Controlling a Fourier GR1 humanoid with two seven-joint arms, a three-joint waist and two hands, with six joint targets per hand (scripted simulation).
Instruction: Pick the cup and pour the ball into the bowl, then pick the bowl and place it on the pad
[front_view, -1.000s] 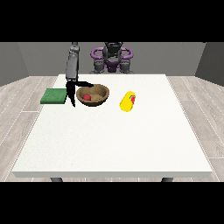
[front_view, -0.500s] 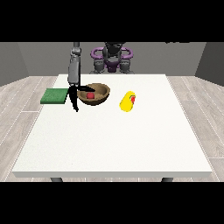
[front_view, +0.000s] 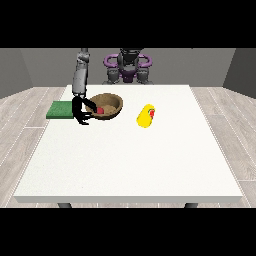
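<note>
The robot hand at the view's left curls round the brown bowl's rim (red ball inside). The yellow cup lies toppled on the table, well apart from the green pad.

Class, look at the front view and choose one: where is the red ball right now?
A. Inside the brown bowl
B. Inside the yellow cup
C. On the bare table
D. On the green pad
A: the red ball lies inside the brown bowl, at the side by the hand at the view's left.

One brown bowl, one red ball, one yellow cup, one green pad, one white table.
</note>
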